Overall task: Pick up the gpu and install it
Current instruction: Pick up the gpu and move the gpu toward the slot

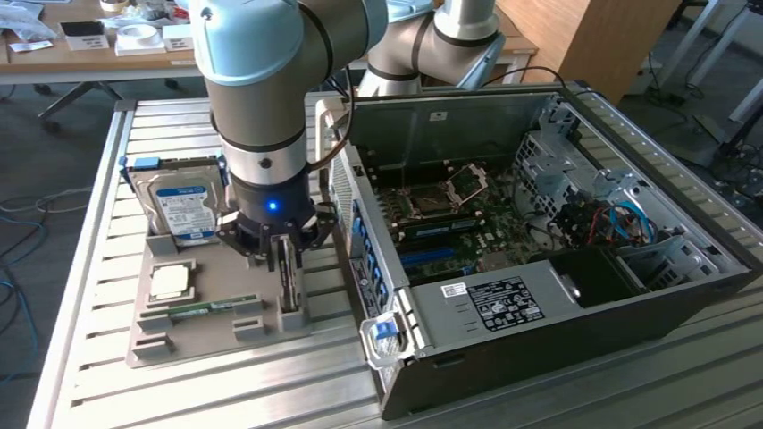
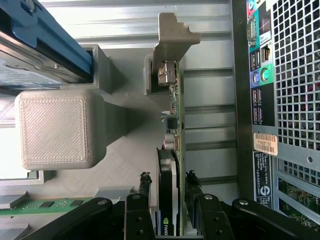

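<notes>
Gpu (image 2: 174, 117) upright between gripper's (image 2: 167, 176) spread fingers.

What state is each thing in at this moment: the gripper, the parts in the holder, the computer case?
gripper: open, straddling the gpu.
gpu: standing on edge in its holder slot.
hard drive: upright in its slot.
memory stick: standing on edge in the holder.
computer case: open, insides exposed.

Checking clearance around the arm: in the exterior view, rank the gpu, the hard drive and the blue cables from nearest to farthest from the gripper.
1. gpu, directly under the gripper.
2. hard drive, toward the exterior view's left.
3. blue cables, inside the computer case, exterior view's right.
</notes>
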